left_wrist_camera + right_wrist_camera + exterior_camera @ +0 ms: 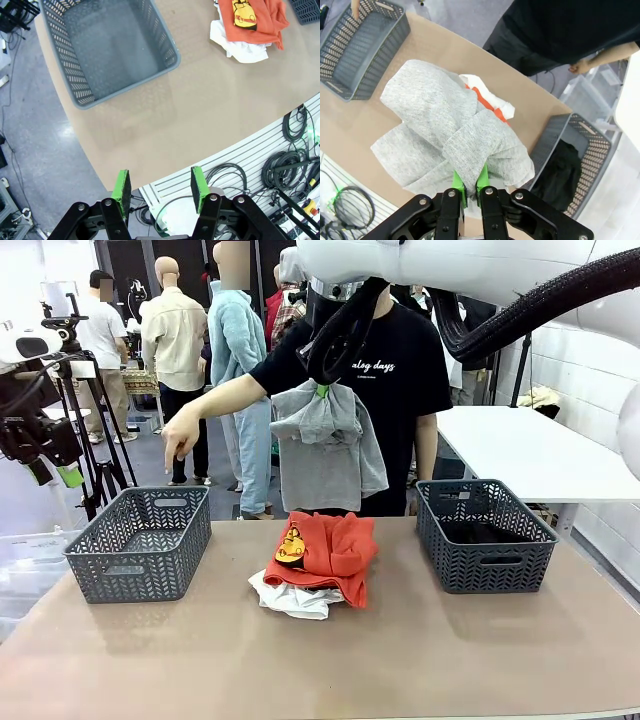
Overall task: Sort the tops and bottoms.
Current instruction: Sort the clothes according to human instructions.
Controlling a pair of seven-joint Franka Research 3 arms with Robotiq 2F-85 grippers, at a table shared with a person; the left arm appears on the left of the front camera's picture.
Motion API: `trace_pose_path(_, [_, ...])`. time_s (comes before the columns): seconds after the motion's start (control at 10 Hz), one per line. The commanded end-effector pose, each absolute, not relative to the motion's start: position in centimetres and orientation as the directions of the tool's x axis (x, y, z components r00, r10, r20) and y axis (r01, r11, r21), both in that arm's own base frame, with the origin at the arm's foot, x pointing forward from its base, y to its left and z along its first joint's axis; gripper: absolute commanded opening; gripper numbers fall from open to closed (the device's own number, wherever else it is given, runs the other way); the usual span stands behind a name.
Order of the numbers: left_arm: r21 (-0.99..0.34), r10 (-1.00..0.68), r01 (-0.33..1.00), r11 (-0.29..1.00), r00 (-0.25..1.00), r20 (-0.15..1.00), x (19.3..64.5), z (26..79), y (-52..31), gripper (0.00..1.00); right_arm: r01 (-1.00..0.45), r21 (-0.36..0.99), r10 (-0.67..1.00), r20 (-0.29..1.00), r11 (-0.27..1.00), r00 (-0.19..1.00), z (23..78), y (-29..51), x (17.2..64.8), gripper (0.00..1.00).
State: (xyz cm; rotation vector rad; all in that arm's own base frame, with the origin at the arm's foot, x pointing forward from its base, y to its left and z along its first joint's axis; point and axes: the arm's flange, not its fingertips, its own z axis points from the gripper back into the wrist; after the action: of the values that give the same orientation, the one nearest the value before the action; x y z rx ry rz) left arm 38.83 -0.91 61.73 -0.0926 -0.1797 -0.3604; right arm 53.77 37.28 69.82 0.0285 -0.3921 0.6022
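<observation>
grey top (pixel 325 445): clenched in right gripper (pixel 470 182)
left gripper (pixel 160 187): released
right basket (pixel 480 565): maybe bottoms (pixel 560 170) inside
table (pixel 400 660): orange top (pixel 335 545), white top (pixel 290 598) unsorted

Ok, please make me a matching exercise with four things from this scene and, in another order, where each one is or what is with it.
Things:
1. light grey top
2. orange top
3. left basket
4. right basket

Places or states:
a. a dark garment lies inside it
b. clamped in the right gripper, hanging above the table
c. a person's hand points down at it
d. lies on the white top

Pairs: 1-b, 2-d, 3-c, 4-a.
</observation>
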Motion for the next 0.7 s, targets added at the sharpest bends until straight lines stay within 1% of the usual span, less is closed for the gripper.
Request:
trace_pose_path(0.0, [-0.051, -0.342, 0.356, 0.933, 0.922, 0.183, 38.68, 61.72, -0.89, 0.64, -0.556, -0.085, 0.545, 0.37, 0.827, 0.752, 70.01, 37.24, 53.71, 0.0])
trace_pose_path(0.6, [-0.051, -0.342, 0.356, 0.933, 0.922, 0.183, 38.68, 61.72, -0.89, 0.64, -0.556, -0.085, 0.545, 0.37, 0.827, 0.752, 70.01, 37.24, 53.71, 0.0])
